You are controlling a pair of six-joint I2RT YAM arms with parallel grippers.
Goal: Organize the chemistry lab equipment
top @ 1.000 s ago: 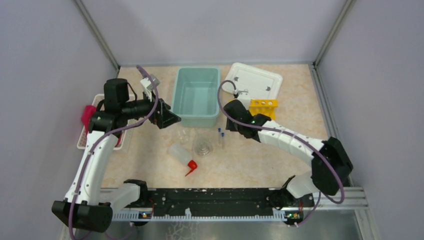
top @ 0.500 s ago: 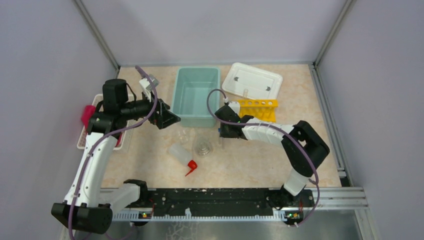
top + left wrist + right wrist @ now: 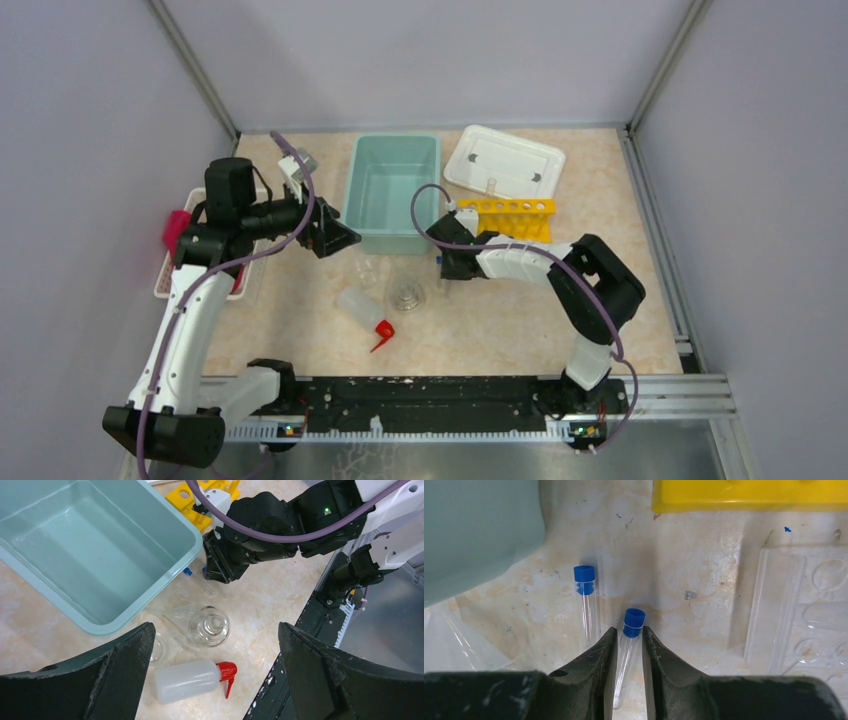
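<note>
Two small clear blue-capped tubes lie on the table in front of the teal bin. My right gripper (image 3: 447, 270) is down on them. In the right wrist view its jaws (image 3: 630, 635) are closing on one tube (image 3: 633, 620), while the other tube (image 3: 585, 600) lies free just to the left. The yellow rack (image 3: 505, 213) stands just behind. My left gripper (image 3: 345, 238) is open and empty, hovering above the clear flask (image 3: 210, 626), a small beaker (image 3: 159, 649) and the squeeze bottle with its red spout (image 3: 187, 680), which lies on its side.
The teal bin (image 3: 392, 190) stands at the back centre, with a white lid (image 3: 505, 160) to its right. A white slatted basket (image 3: 165, 280) with a pink cloth (image 3: 176, 230) is at the left wall. A clear plastic piece (image 3: 794, 610) lies right of the tubes.
My right arm has folded in and swung left, bringing its gripper down from beside the rack onto the tubes. My left arm has not moved.
</note>
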